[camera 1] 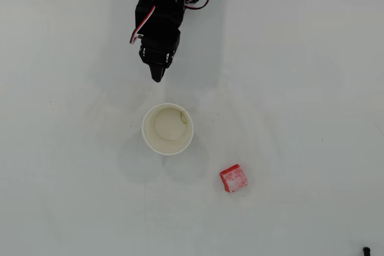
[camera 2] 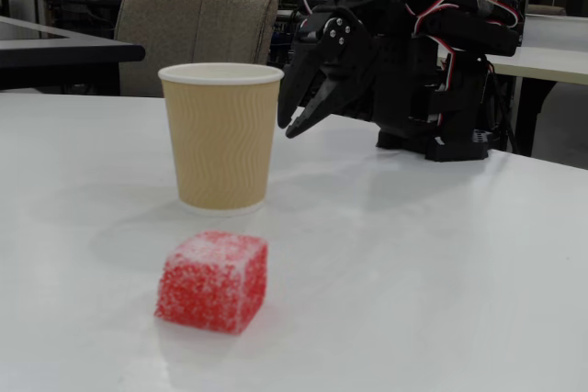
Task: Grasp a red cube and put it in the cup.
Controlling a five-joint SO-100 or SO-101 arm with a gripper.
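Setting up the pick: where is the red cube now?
In the overhead view, the red cube lies on the table, below-right of the cup, apart from it.

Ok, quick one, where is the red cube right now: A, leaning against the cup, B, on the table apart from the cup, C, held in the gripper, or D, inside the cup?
B: the red cube sits on the table with a clear gap to the cup, whose inside is empty in the overhead view, and the gripper holds nothing.
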